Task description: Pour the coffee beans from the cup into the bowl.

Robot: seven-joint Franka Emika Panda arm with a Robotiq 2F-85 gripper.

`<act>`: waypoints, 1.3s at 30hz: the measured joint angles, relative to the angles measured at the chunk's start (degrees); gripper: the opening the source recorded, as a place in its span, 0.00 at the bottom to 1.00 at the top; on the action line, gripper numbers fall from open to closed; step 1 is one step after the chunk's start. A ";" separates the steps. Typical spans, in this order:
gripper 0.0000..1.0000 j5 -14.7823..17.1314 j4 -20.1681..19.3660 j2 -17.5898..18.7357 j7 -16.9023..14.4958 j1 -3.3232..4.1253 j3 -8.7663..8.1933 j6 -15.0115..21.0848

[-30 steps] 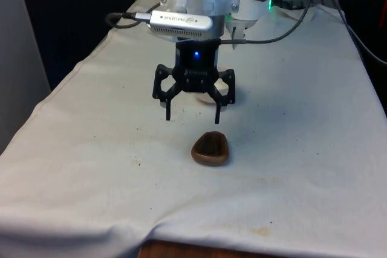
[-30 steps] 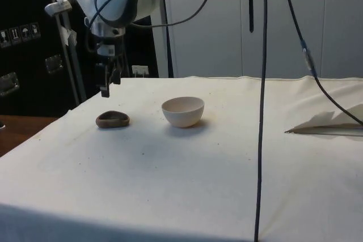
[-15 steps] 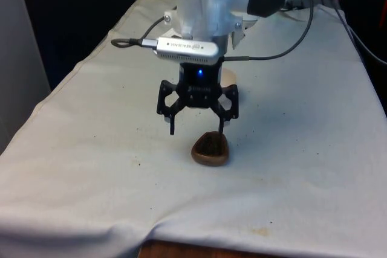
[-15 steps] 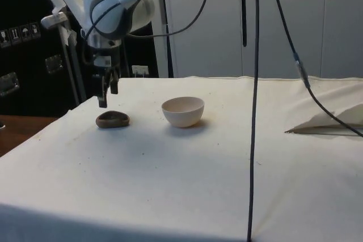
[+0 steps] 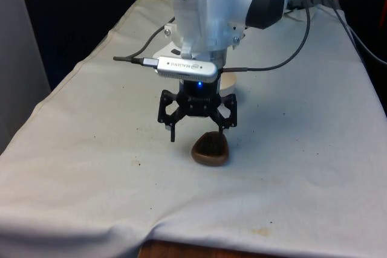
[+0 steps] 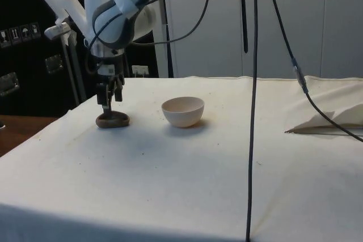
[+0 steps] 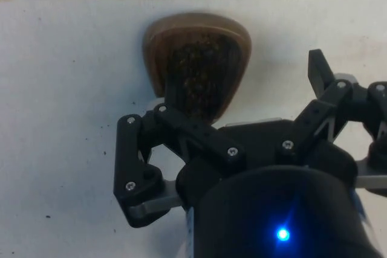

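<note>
Front view, left to right: white cloth (image 5: 78, 149) over table, a few dark specks near the middle. Black gripper (image 5: 198, 134) hanging low over the cloth, fingers spread apart, nothing held between them. Left-hand finger (image 5: 173, 132) tip just above bare cloth, beside the cup; other finger tip down at the far rim of the brown cup (image 5: 210, 148), contact unclear. Cup low, rounded-triangular, dark coffee beans inside, sitting on the cloth near the front edge. Pale bowl (image 5: 228, 80) behind the gripper, mostly hidden by the arm, only a sliver of rim visible. Black cables trailing off toward the front view's right.

Side view, left to right: gripper (image 6: 109, 99) pointing straight down right above the cup (image 6: 112, 120), fingertips at about rim level. Cup resting flat on the cloth (image 6: 187, 168). Bowl (image 6: 182, 111) near the cup but apart from it, upright; inside partly visible from this angle. Black cable (image 6: 250, 106) hanging down in front. Fold of cloth raised at far right.

Wrist view: cup (image 7: 196, 64) seen from above, brown rim, dark beans (image 7: 199, 67) filling the inside. One finger (image 7: 183, 98) overlapping the cup's rim, the other (image 7: 318, 72) off to the side over bare cloth. Jaws wide, not clamped on anything.
</note>
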 measured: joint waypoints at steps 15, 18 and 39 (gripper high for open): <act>1.00 0.11 0.23 0.63 -0.34 -0.52 -0.11 -0.23; 1.00 0.11 0.29 0.80 -0.34 -0.52 -0.11 -0.29; 1.00 4.93 1.78 1.72 -2.92 -1.49 -0.46 -1.43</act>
